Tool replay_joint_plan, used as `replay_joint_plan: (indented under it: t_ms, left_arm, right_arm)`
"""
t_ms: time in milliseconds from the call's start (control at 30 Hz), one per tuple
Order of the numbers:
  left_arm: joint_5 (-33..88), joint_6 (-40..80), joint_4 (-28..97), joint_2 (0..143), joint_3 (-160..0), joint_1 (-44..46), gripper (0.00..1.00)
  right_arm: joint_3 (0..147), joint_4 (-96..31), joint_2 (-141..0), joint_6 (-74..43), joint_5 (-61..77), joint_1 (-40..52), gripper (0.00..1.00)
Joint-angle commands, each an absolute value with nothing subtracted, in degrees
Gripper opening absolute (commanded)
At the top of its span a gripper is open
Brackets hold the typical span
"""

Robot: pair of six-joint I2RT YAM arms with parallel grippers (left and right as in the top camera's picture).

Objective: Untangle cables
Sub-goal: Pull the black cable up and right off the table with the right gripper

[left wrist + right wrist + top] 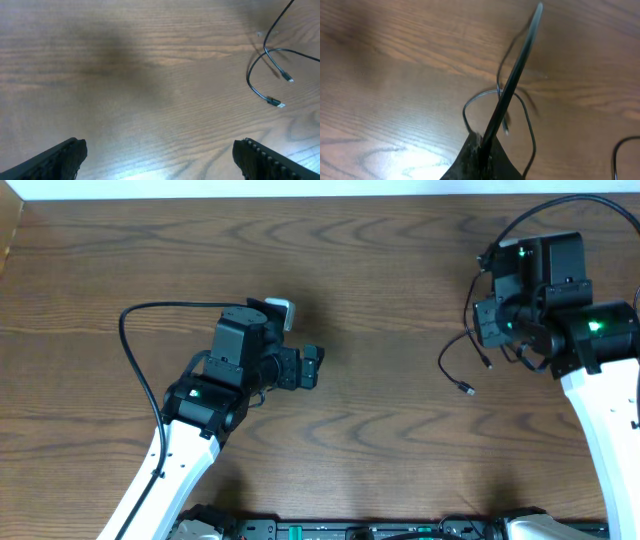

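Thin black cables (443,366) lie in loops on the wooden table at the right, with small plug ends (467,390). My right gripper (488,320) is over them. In the right wrist view it (482,150) is shut on a black cable (515,75) that rises out of the jaws, while thin loops (470,102) hang down to the table. My left gripper (310,368) is open and empty near the table's middle, well left of the cables. Its view shows both wide-apart fingers (160,147) and the cable ends (257,90) at the far right. No white cable shows.
The wooden table (380,260) fills all views. A thicker black arm cord (135,345) loops left of the left arm. Another arm cord (560,208) arcs above the right arm near the table's back right edge.
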State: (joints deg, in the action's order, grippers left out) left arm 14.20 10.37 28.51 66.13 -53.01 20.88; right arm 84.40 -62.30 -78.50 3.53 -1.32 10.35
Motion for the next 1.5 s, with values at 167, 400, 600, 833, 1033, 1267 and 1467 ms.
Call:
replay_joint_plan:
  t_ms: [167, 400, 600, 833, 1033, 1267, 1467]
  left_arm:
    - [13.5, 11.0, 29.1, 65.5, -53.4, 20.9, 0.98]
    - [13.4, 6.3, 29.2, 64.1, -53.4, 20.9, 0.98]
    - [4.9, 5.1, 27.6, 61.1, -53.4, 20.9, 0.98]
    - [2.1, 7.1, 27.4, 58.7, -53.4, 21.0, 0.98]
    - [4.1, 7.6, 27.3, 58.7, -53.4, 21.0, 0.98]
    - [4.0, 7.6, 26.7, 58.7, -53.4, 21.0, 0.98]
    - [4.1, 7.6, 26.5, 58.7, -53.4, 21.0, 0.98]
  right_arm:
    - [85.6, -62.6, -77.9, -0.7, -4.2, 8.0, 0.01]
    - [86.1, -62.8, -77.9, -4.4, -4.1, 3.2, 0.01]
    - [86.8, -62.0, -77.9, -5.1, -1.3, -1.8, 0.01]
    - [86.8, -54.1, -78.0, -5.1, 1.2, -6.0, 0.01]
    - [87.1, -43.0, -80.8, -4.2, 11.7, -9.7, 0.01]
    - [94.7, -38.3, -93.2, -4.2, 18.8, -14.3, 0.01]
    - [110.8, -36.2, -105.9, -1.6, 18.9, -17.7, 0.01]
